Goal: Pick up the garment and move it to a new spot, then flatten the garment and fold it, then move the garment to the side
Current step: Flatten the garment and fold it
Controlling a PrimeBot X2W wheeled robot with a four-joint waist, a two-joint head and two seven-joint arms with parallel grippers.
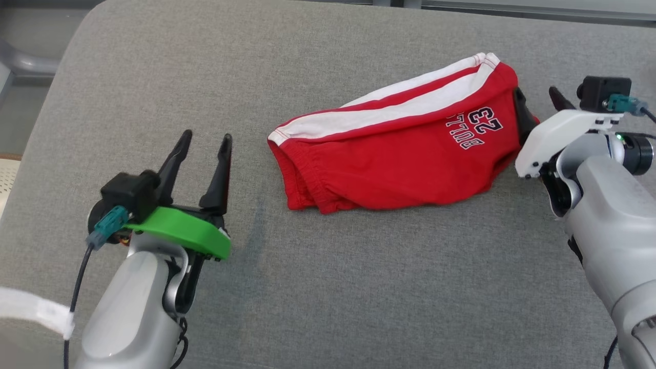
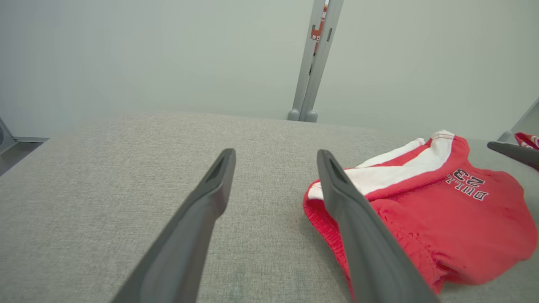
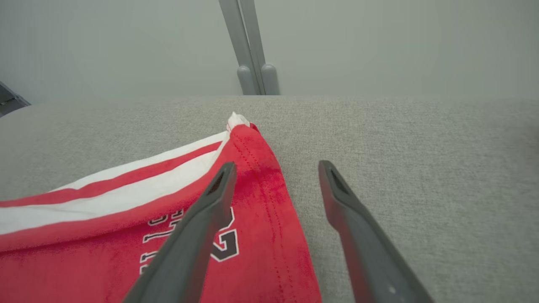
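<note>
Garment (image 1: 400, 148) lies folded; left gripper (image 1: 207, 137) and right gripper (image 1: 536, 97) flank it, fingers wide and empty, presumably for moving it aside.

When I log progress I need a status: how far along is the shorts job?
Still under way, it seems: the shorts lie folded over on the grey surface. In hand: nothing. The left hand is open and apart from them; the right hand is open at their hem edge, one finger over the cloth. Left: likely moving them aside, since they lie mid-surface.
</note>
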